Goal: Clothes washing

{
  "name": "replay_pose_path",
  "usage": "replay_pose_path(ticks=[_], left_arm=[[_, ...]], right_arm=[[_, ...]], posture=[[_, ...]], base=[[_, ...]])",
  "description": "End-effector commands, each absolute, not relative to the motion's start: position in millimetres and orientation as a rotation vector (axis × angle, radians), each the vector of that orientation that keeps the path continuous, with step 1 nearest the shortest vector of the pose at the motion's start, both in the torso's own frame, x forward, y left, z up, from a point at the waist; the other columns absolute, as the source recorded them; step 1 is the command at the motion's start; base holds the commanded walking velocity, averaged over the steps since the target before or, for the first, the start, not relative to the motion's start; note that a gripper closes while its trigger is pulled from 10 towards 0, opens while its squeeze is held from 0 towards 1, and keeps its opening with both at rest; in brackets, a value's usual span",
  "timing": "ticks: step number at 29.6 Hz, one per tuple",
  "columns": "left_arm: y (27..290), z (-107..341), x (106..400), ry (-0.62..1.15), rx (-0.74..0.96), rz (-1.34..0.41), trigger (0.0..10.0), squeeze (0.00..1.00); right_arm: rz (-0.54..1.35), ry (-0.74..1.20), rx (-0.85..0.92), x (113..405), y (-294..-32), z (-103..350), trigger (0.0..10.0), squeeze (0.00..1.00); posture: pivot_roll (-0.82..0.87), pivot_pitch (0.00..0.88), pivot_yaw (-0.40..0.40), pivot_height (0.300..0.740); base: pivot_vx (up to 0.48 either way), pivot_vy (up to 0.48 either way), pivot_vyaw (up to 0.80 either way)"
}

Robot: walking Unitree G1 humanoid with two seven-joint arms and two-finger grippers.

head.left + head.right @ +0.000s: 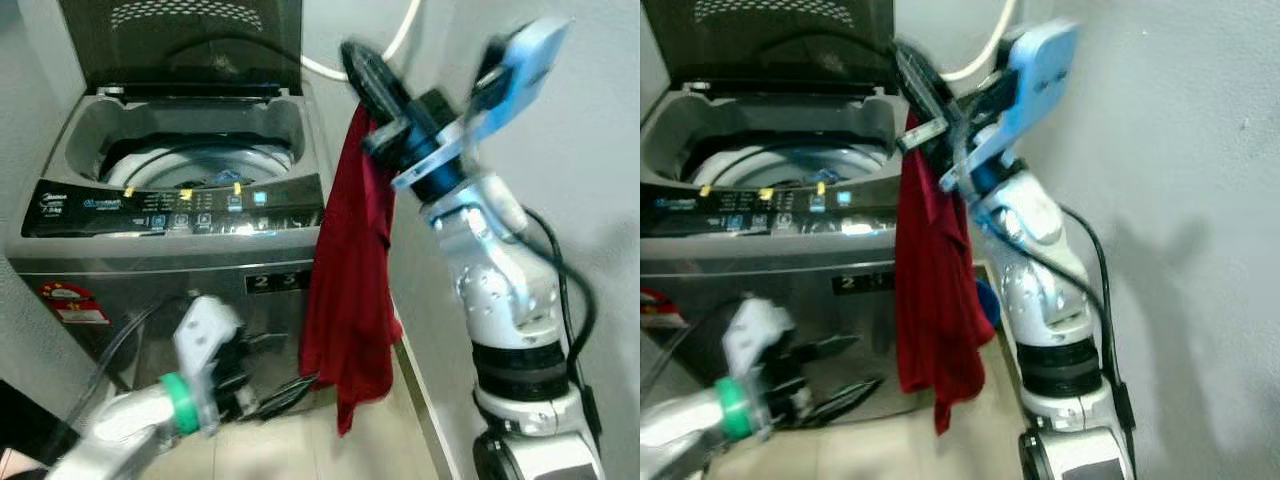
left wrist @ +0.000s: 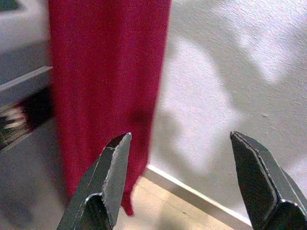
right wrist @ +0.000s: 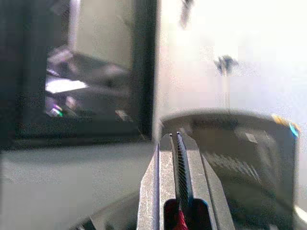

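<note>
Right gripper [image 1: 362, 62] raised beside the washing machine [image 1: 170, 190], jaws clamped on a red garment [image 1: 350, 290] hanging down its side. Left gripper [image 2: 184, 177] low, jaws apart. Swing the cloth over the open drum [image 1: 200, 165], clear the rim, then release.

The pale beige tiled floor [image 1: 300, 450] carries a grey top-loading washing machine [image 1: 170, 270], which stands directly on it with its dark lid raised. A white skirting strip [image 2: 192, 191] runs along the floor's edge where it meets the white wall [image 1: 1180, 150].
</note>
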State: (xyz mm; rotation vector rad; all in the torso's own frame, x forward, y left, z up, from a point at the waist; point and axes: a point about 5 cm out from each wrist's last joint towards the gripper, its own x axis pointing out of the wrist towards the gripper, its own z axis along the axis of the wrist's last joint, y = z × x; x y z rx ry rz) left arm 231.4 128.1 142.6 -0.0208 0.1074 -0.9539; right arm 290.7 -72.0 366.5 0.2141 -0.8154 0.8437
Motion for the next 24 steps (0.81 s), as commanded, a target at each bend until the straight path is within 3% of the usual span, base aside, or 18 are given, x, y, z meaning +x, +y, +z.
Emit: replay_pose_path(ticks=[1, 6, 18, 21, 23, 24], left_arm=[[122.3, 131.4, 243.7, 0.143, -0.017, -0.935, 10.0, 0.00], [106.3, 118.2, 287.0, 0.176, 0.004, -0.884, 10.0, 0.00], [105.4, 113.0, 320.6, 0.200, 0.066, -0.780, 10.0, 0.00], [147.5, 151.6, 365.7, 0.003, 0.208, -0.281, 10.0, 0.00], [147.5, 151.6, 365.7, 0.003, 0.208, -0.281, 10.0, 0.00], [161.9, 174.6, 374.8, -0.094, 0.239, -0.168, 10.0, 0.00]], right_arm=[[0.929, -0.869, 0.273, 278.5, -72.1, 380.7, 10.0, 0.00], [1.108, -0.968, 0.402, 252.7, -76.7, 409.0, 10.0, 0.00], [1.146, -1.081, 0.504, 238.0, -104.1, 436.1, 10.0, 0.00], [1.117, -1.101, 0.547, 236.5, -129.0, 433.4, 10.0, 0.00], [1.117, -1.101, 0.547, 236.5, -129.0, 433.4, 10.0, 0.00], [1.091, -1.094, 0.554, 237.4, -138.2, 429.6, 10.0, 0.00]], posture=[[0.11, 0.007, -0.027, 0.740], [0.09, 0.001, -0.016, 0.740], [0.06, 0.000, 0.001, 0.740], [0.07, 0.004, -0.003, 0.740], [0.07, 0.004, -0.003, 0.740], [0.08, 0.007, -0.006, 0.740]], base=[[0.000, 0.000, 0.00], [0.000, 0.000, 0.00], [0.000, 0.000, 0.00], [0.000, 0.000, 0.00], [0.000, 0.000, 0.00], [0.000, 0.000, 0.00]])
